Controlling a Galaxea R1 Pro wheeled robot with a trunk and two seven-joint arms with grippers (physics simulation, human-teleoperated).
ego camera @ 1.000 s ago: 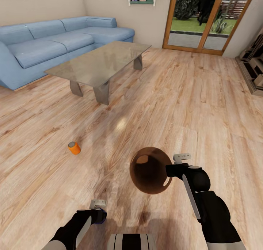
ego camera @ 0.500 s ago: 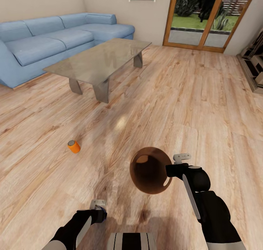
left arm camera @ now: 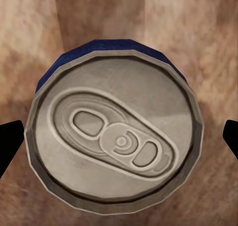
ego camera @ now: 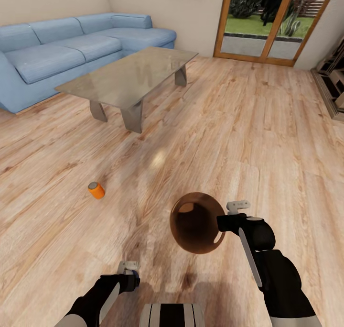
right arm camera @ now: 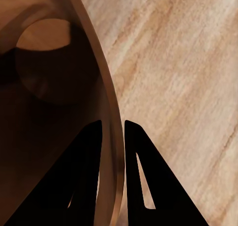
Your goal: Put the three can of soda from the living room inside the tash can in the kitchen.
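View tipped down — right tool (ego camera: 224, 222) pinches bin (ego camera: 197, 223) rim.

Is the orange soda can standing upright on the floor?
Yes. In the head view the orange can stands upright on the wood floor, its grey end facing up.

An orange soda can (ego camera: 96, 190), copper-brown trash can (ego camera: 196, 223), blue sofa (ego camera: 57, 54), and light-wood floor (ego camera: 248, 126).

Right claw (right arm camera: 113, 137) pinching the brown trash can's (right arm camera: 54, 87) rim over light wood floor (right arm camera: 183, 72)
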